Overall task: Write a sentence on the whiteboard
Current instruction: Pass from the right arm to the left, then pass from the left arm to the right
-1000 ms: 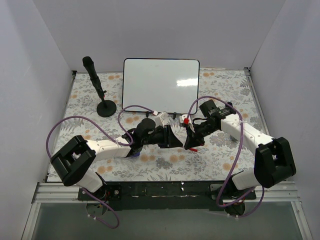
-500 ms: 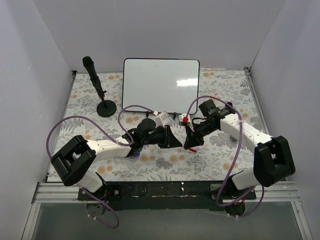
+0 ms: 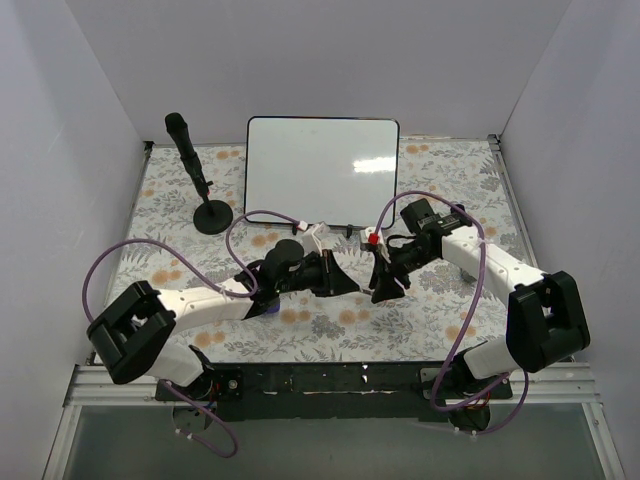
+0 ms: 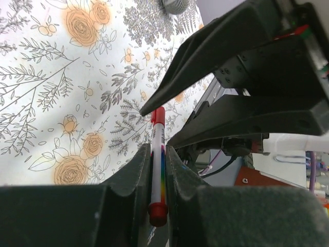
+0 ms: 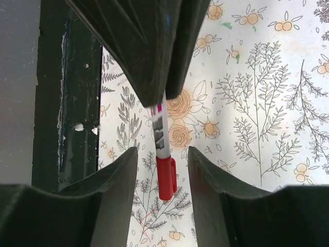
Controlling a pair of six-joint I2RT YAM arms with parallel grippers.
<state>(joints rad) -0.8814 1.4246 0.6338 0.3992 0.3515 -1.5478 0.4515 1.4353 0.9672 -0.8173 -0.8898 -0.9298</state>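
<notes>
The whiteboard (image 3: 322, 170) stands upright at the back of a flowered table cover (image 3: 180, 260). Its face is blank apart from a patch of glare, so no sentence is written yet. Just in front of the whiteboard's lower edge, both arms meet tip to tip. The left gripper (image 4: 157, 154) is clamped tight on the white barrel of a red-ended marker (image 4: 158, 128). The right gripper (image 5: 162, 154) stands partly spread, with its fingers (image 5: 121, 180) either side of the marker's red end and a clear gap on each side, touching nothing. We read this as a handover, with the pen carried by the left arm alone. We judge the right arm is placed to pull a cap, though we cannot tell whether the red end is a cap. A black stand (image 3: 195, 180) sits to the whiteboard's left, well apart from both arms. The strip of table between the grippers and the whiteboard is short, so reaching its face means lifting the pen up and forward. Grey walls close in behind and beside the whiteboard.
</notes>
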